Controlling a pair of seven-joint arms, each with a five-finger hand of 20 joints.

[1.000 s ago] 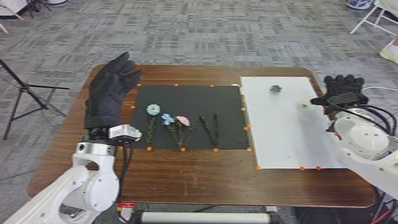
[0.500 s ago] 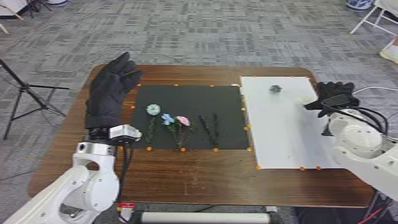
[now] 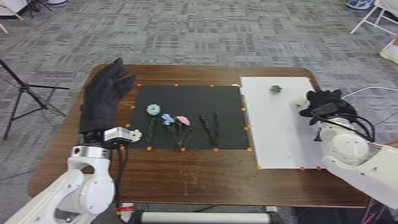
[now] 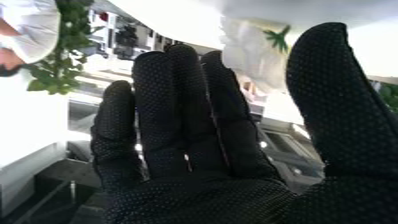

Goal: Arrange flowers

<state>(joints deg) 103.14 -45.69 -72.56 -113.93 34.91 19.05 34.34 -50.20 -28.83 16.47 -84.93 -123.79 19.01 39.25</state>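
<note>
with its thumb spread from straight fingers, the right hand (image 3: 329, 106) should slide in level around the apparent white flower head before gripping gently

The table (image 3: 187, 186) is brown, of wood, with rounded corners. On it are small orange marks (image 3: 182, 149): one row runs parallel to the near edge, some others are closer to the near right corner, and more lie toward the far edge. Under the table is the grey carpet (image 3: 195, 35) of the floor. Past the left edge stands a black tripod (image 3: 27, 86), upright, its legs spread. Past the right edge goes a thin white cable (image 3: 378, 88). Beyond the far right corner is a white frame (image 3: 382, 18), and farther off a blue and white pot (image 3: 360, 4). In the right wrist view there are green leaves (image 4: 64, 52), perhaps of a plant, but the picture is blurred there.
</note>
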